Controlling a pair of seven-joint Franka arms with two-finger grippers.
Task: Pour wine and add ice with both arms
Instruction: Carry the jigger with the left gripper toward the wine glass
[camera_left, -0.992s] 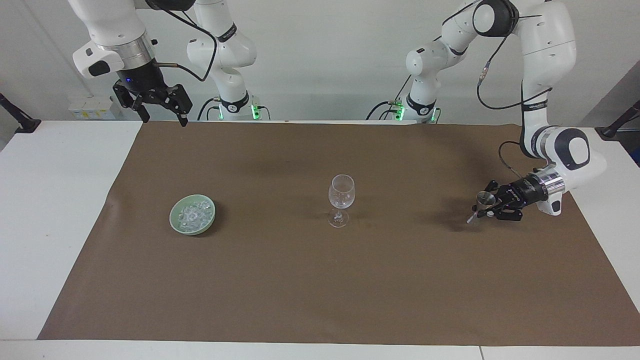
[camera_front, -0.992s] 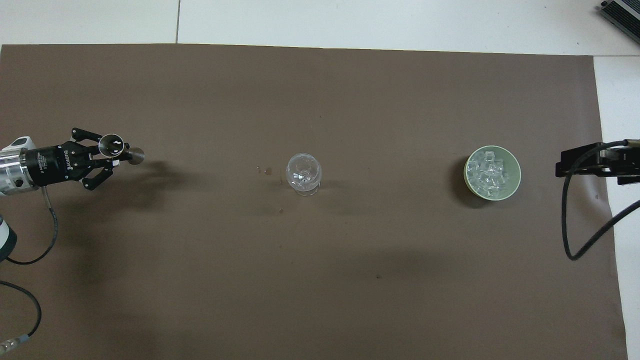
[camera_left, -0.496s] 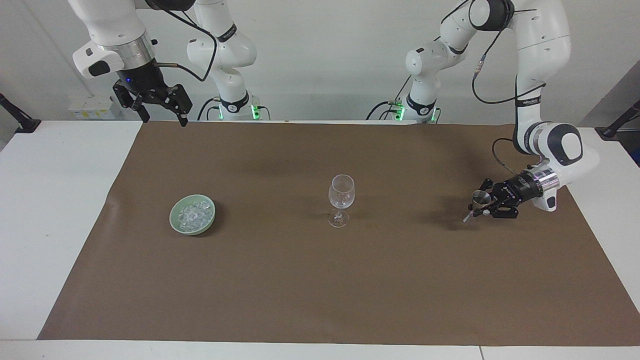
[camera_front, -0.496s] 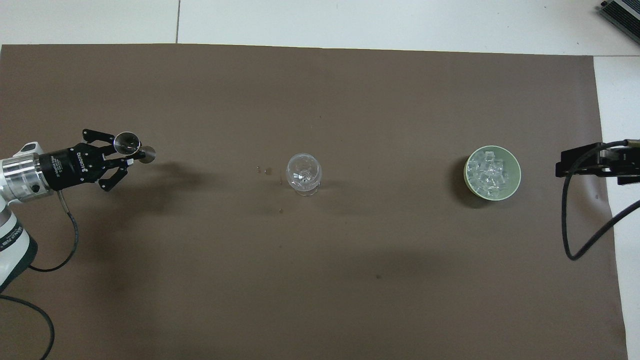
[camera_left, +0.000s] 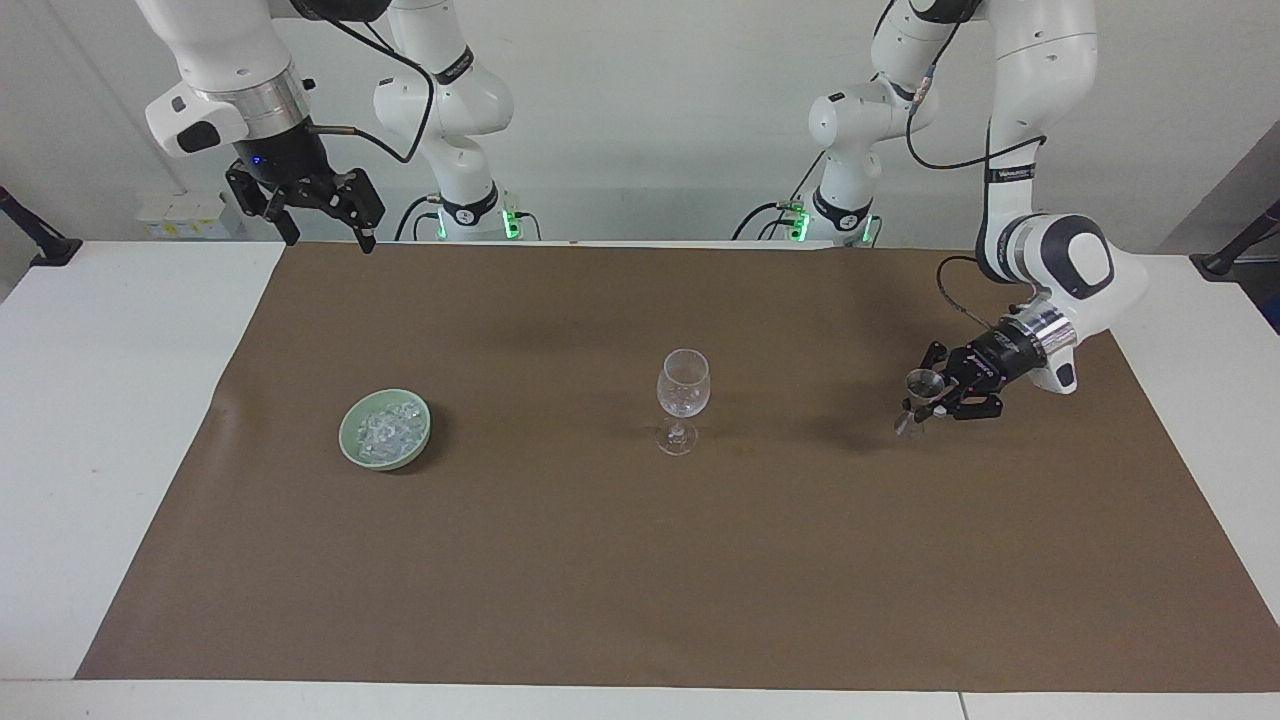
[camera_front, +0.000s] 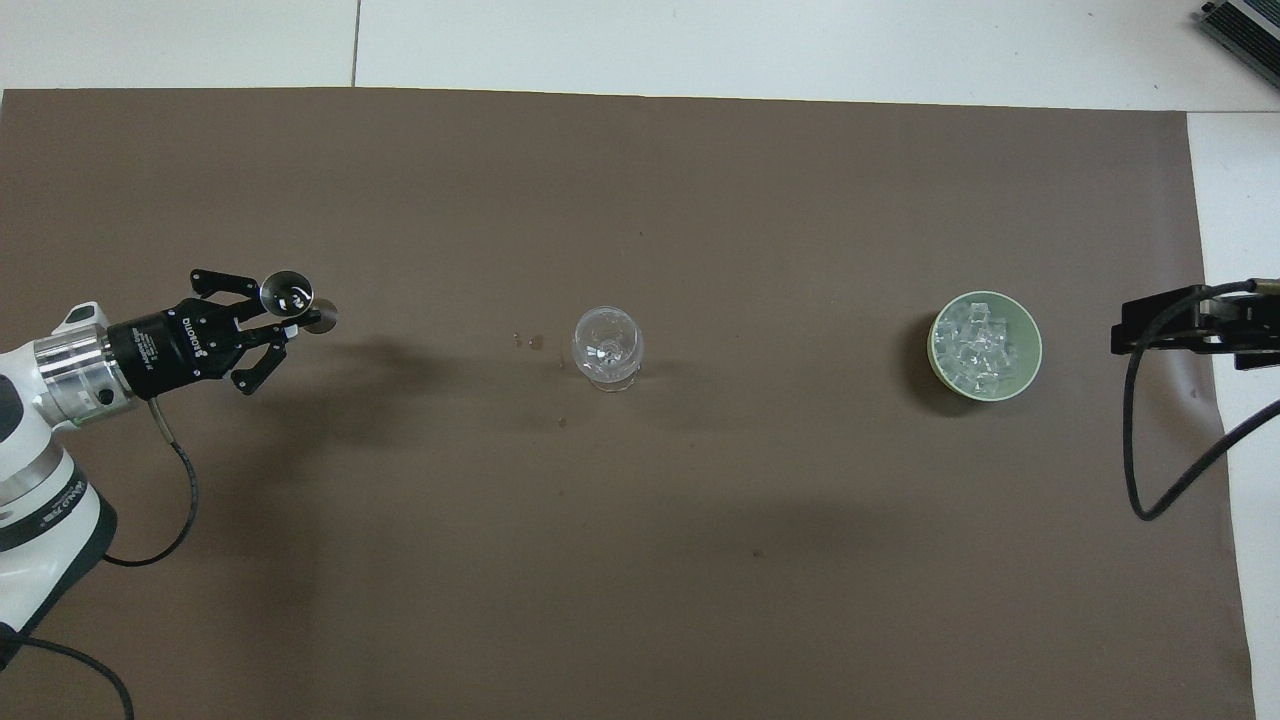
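Facing view, left arm: the left gripper (camera_left: 935, 400) is carrying a small metal measuring cup (camera_left: 922, 384), fingertips clamped on it, above the brown mat (camera_left: 640, 560) toward its own end of the table.
Facing view, right arm: the right gripper (camera_left: 318, 222) is waiting with jaws spread wide and empty, above the mat's edge at its own end of the table.
Facing view, target: the wine glass (camera_left: 682, 399) is standing upright mid-mat; the ice (camera_left: 388, 427) is lying in the green bowl (camera_left: 354, 447) toward the right arm's end.
Overhead view, load: the cup's mouth (camera_front: 285, 294) is facing upward, well apart from the glass (camera_front: 606, 348).
Overhead view, advice: keeping the cup level until it is over the rim, then tipping slowly, is looking like the safest pour.
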